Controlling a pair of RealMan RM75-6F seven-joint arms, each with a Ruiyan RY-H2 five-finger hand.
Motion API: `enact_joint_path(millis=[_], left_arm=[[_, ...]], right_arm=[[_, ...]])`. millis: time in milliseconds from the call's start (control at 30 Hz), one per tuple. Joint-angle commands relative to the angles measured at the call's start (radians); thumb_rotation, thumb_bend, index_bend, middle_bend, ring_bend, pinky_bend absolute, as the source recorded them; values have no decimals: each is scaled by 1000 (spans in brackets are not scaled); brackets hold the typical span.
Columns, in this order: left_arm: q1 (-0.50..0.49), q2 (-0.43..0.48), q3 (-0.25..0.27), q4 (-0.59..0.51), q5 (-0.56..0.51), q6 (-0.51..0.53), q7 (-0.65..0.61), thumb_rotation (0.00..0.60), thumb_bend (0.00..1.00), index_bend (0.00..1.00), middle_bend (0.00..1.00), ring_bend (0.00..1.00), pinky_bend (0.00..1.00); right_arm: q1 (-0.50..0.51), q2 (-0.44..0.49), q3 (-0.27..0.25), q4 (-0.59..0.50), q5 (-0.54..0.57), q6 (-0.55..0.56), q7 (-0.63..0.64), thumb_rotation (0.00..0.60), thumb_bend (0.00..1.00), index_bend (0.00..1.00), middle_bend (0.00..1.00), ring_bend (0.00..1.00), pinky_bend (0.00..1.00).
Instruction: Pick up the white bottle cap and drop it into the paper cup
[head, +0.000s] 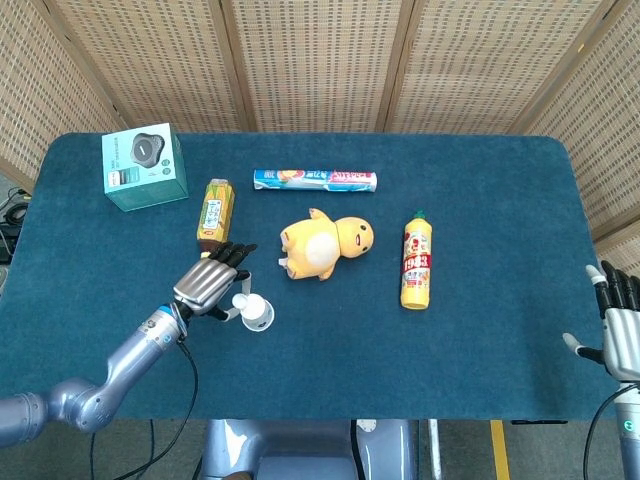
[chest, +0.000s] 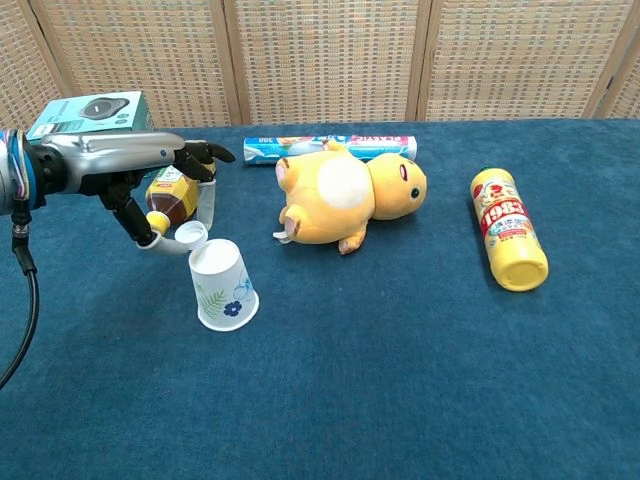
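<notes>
My left hand (head: 211, 283) (chest: 163, 190) pinches the white bottle cap (chest: 189, 233) (head: 240, 301) between thumb and a finger, the other fingers spread. The cap hangs just left of the top of the paper cup (chest: 222, 283) (head: 257, 312), which stands upside down on the blue table, white with a flower print. My right hand (head: 622, 325) stays at the table's right edge, fingers apart and holding nothing; the chest view does not show it.
A tea bottle (head: 213, 214) lies just behind my left hand, with a teal box (head: 144, 165) further back left. A yellow plush toy (head: 325, 244), a long tube (head: 314, 180) and a yellow sauce bottle (head: 417, 261) lie to the right of the cup.
</notes>
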Motion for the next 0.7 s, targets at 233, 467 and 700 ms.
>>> enact_joint_path(millis=[233,467,700], left_arm=[[-17,1,23,-15,-30,15,33,600,297,579,0,0,0],[-33,-20,26,-3,-51,21,43,600,288,529,0,0,0],[-47,-32,33,-2,-48,19,40,600,276,342,0,0,0]], right_arm=[[1,1,-1,-5,-4,-1,-1,600,0,72,0,0,0],[1,0,-2,-7,-3,-2,-4,600,0,73,0,0,0],[0,4,-2,-10,-4,0,2,600,0,72,0,0,0]])
